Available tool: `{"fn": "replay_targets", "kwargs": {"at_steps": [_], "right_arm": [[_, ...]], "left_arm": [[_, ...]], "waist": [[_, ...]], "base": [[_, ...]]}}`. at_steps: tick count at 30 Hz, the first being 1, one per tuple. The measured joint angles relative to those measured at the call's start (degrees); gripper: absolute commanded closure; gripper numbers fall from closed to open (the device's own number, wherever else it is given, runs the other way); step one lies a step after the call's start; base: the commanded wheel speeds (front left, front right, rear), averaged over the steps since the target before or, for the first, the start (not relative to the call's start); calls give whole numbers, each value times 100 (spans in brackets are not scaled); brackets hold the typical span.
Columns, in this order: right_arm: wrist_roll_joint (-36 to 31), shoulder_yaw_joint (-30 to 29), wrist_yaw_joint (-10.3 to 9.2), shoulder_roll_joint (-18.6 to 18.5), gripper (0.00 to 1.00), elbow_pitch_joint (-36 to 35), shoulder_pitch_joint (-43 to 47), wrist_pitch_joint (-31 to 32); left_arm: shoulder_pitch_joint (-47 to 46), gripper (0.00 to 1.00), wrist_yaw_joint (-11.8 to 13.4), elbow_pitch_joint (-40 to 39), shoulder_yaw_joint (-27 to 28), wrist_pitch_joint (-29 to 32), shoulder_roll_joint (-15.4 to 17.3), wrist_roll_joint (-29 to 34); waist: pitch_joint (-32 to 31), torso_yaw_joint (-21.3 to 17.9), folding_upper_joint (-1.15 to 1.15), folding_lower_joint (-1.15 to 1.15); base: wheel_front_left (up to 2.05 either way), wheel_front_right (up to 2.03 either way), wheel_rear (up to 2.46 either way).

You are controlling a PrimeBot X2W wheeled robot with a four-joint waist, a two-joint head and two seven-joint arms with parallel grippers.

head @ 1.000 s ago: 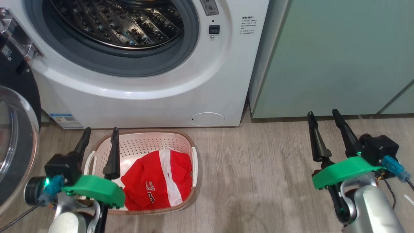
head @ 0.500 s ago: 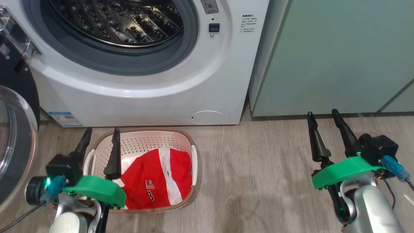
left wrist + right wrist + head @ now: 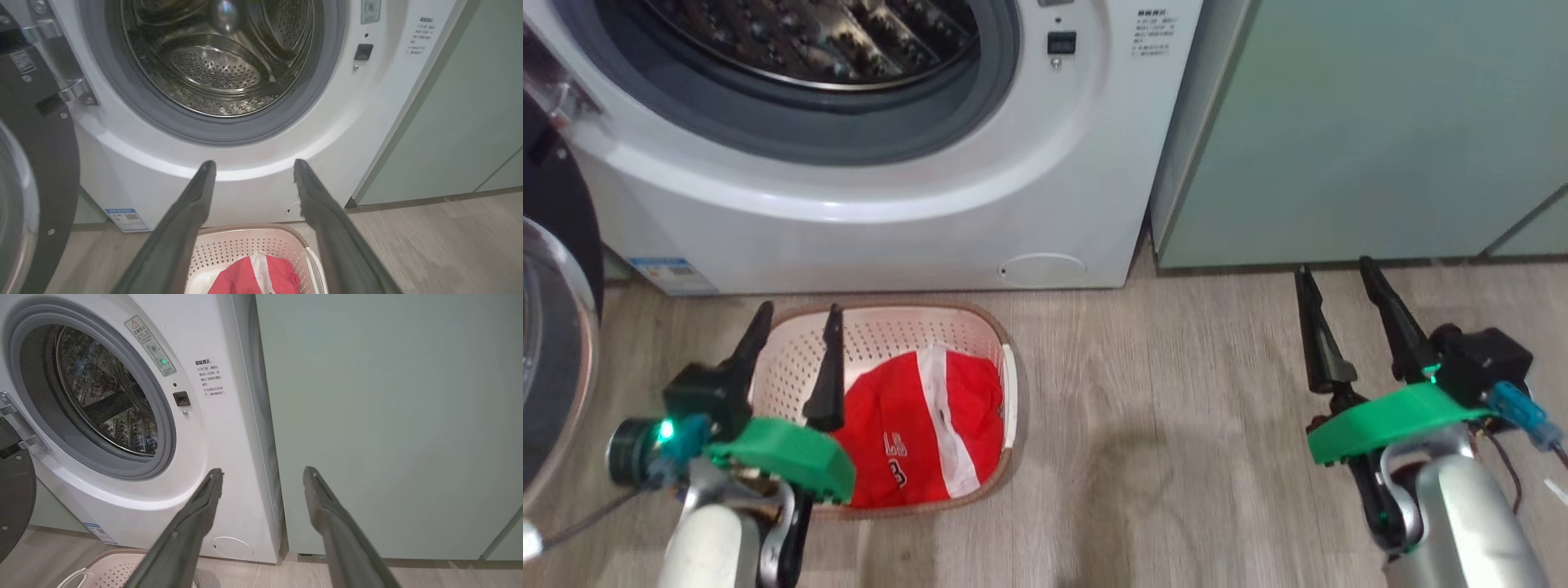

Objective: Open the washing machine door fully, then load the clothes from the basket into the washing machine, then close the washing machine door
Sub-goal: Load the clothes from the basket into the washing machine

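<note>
Since my head camera has tipped down, the whole head view has slid. The big white front-loading washing machine [image 3: 849, 237] sits higher than a second ago, with less of its perforated steel drum [image 3: 216, 65] showing. That is a camera move, not the things.

The small cream perforated plastic basket [image 3: 890, 339] with the brown rim stands on the grey wood-look floor [image 3: 1160, 408], just in front of the machine as before. The bright red garment [image 3: 907, 433] with a white stripe and lettering lies bundled inside it, unchanged and untouched. The round door [image 3: 560, 212] with its glossy black rim and clear glass bowl hangs swung open on my left.

My left gripper [image 3: 798, 308] is spread wide and empty, same as earlier. It has edged slightly right, so one finger crosses the basket's left part in the head view. My right gripper [image 3: 1333, 265] is also wide and empty, well right of the basket over bare floor, before the pale green flat-fronted cabinet [image 3: 1364, 122]. No real change there.
</note>
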Motion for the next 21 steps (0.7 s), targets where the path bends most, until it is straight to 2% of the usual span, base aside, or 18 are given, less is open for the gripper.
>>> {"fn": "replay_targets", "kwargs": {"at_steps": [10,17,21], "right_arm": [[0,147,0,-1,0,-209,-426,41],[34,336,0,-1,0,-270,-914,22],[65,365,0,-1,0,-316,-1063,-19]], "left_arm": [[-1212,0,-249,1982,-201,20,-180,-431],[-2286,0,-431,3587,-354,240,-146,-421],[-2680,0,-469,4206,-401,305,-104,-421]], "waist": [[752,-64,0,0],[1508,-182,0,1],[1866,-256,0,1]], "base": [[0,0,0],[0,0,0],[0,0,0]]}}
